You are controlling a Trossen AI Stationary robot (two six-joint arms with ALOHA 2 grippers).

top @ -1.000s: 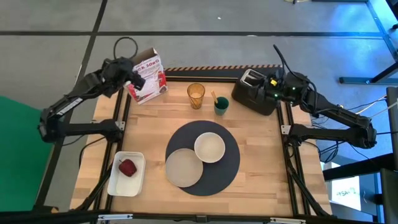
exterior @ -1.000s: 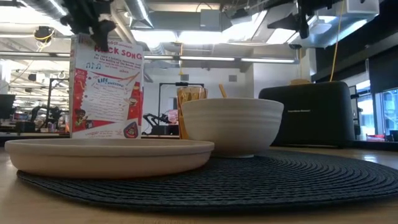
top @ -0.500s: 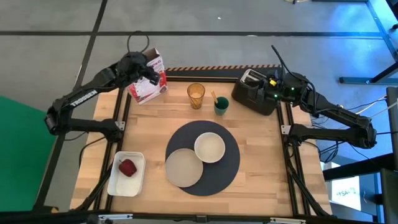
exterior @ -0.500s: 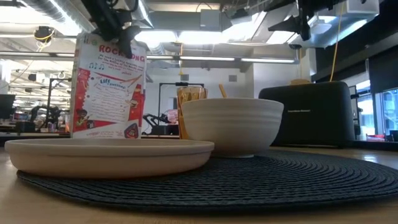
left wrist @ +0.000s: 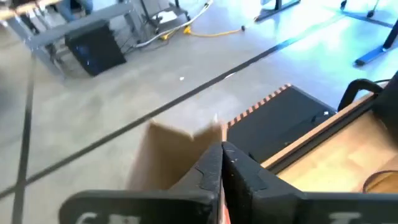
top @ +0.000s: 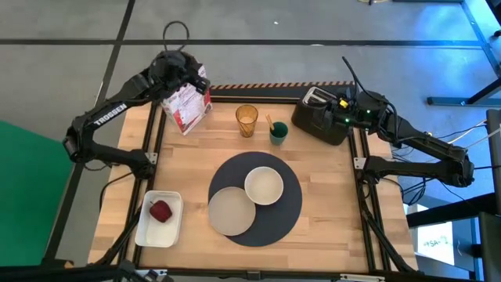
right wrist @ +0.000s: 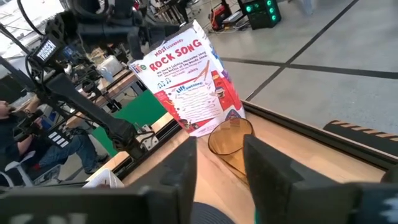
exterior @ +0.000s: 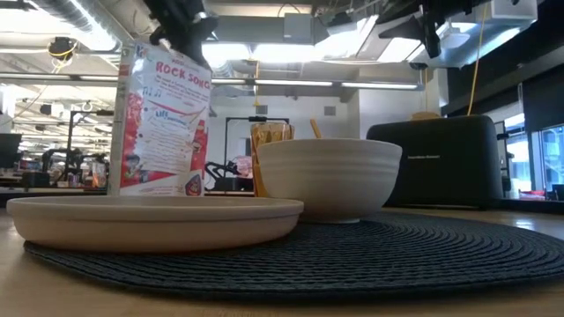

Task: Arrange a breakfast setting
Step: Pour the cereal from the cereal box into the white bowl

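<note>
While the mat [top: 255,198] with bowl [top: 264,186] and plate [top: 231,211] sits mid-bench, the left tool [top: 188,73] pinches the top of a tilted cereal box [top: 186,104] at the far-left corner, just left of the tumbler [top: 246,120]. Right tool [right wrist: 217,163], mostly shut, rests over the toaster [top: 321,116].

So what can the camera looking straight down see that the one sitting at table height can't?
Only the overhead view shows the white tray with a red item and the green cup. Only the table-height view shows the room's ceiling lights behind. Both show the mat, plate, bowl, amber tumbler and the left tool shut on the cereal box.
</note>
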